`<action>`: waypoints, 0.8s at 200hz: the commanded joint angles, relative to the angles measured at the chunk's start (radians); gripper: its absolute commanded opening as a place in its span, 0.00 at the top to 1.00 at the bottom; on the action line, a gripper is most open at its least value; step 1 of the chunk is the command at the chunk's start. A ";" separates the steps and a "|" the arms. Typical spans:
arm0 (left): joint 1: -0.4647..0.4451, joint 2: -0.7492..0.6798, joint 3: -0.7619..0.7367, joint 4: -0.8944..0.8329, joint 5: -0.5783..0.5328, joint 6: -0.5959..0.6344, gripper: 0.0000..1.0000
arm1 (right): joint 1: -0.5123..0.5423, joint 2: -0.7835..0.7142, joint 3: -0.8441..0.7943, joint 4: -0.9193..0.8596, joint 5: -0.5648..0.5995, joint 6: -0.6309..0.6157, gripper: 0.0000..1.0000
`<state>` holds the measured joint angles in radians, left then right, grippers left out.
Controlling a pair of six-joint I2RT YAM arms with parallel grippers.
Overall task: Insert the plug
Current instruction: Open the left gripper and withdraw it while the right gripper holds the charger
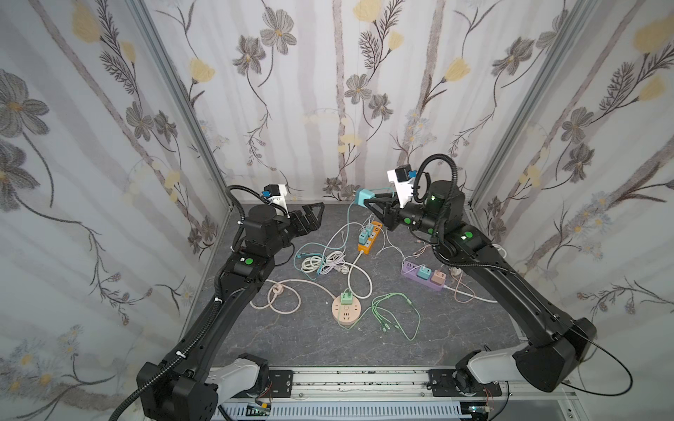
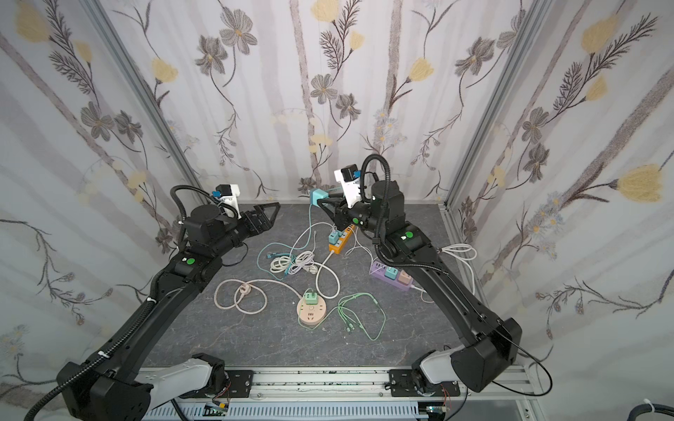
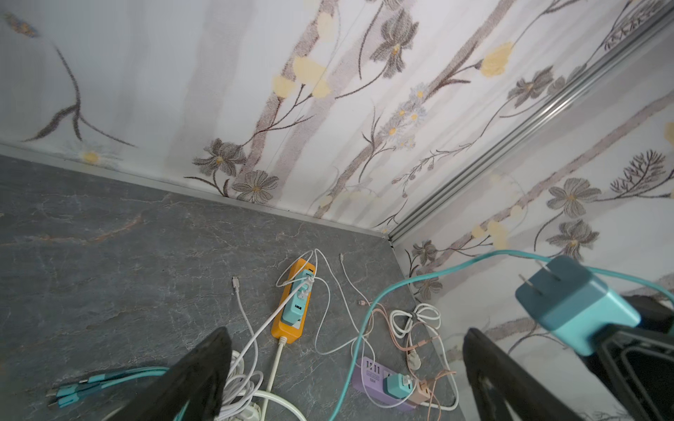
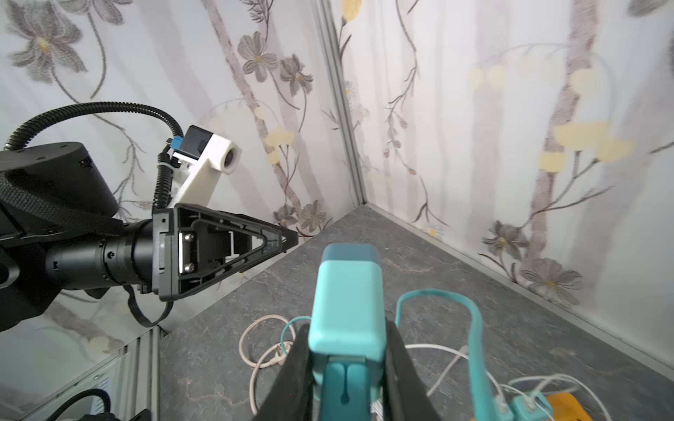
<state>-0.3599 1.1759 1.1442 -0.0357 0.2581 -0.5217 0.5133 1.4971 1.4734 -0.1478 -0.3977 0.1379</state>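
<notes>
Pickup is done; insertion is not. The right gripper is clamped on the body of the teal charger plug, which hangs in the air above the far edge of the table with its two prongs bare and its teal cable drooping down. The left gripper is spread wide and empty near the far left corner. What probably remains is to lower the plug to a free socket, perhaps on the orange power strip, and press it home.

the teal plug looks smooth matt plastic, the table a matt grey stone-like surface, the walls printed cloth.
</notes>
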 commanded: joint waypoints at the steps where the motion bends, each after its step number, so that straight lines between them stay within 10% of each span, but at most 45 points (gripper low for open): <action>1: -0.035 0.027 0.047 -0.056 -0.061 0.152 0.00 | -0.070 -0.089 0.008 -0.169 0.108 -0.103 1.00; 82: -0.082 0.080 0.100 -0.119 -0.130 0.216 0.00 | -0.228 -0.280 -0.111 -0.321 0.043 -0.205 1.00; 160: -0.083 0.046 0.025 -0.315 -0.098 0.333 0.00 | 0.064 -0.127 -0.105 -0.691 -0.080 -0.546 1.00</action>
<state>-0.4435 1.2625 1.1973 -0.2546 0.1246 -0.2268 0.5247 1.3361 1.3647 -0.7120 -0.4042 -0.2535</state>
